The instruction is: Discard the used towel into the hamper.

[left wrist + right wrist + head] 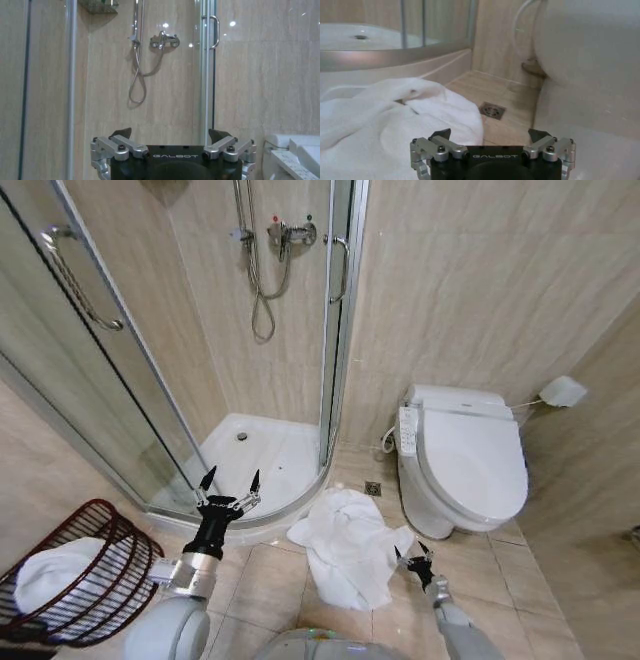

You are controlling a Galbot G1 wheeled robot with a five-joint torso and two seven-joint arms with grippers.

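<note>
A crumpled white towel (pixel 345 545) is seen lying on the tiled floor (pixel 265 580), between the curved step of the shower tray (pixel 262 455) on the left and the base of the toilet (pixel 465 460) on the right, with its far edge near the small floor drain (pixel 373 488) (the same drain is picked up in the right wrist view, just past the folds of cloth). The hamper (pixel 95 580), a dark reddish-brown openwork basket, is found at the near left, tilted toward the robot, and a second white towel (pixel 50 572) is already held inside it. The right hand (pixel 413 555) is held low at the towel's right edge, close above the floor; its fingers (pixel 440 134) are spread apart with nothing between them, and the cloth is seen just beyond them. The left hand (pixel 230 480) is raised in front of the shower step, well apart from the towel on the floor and to the right of the hamper; its fingers (pixel 121 132) are likewise spread wide and nothing is gripped. Beyond it the glass shower door (pixel 335 330) and the wall-mounted mixer tap (pixel 163 40) with its hose are seen.
</note>
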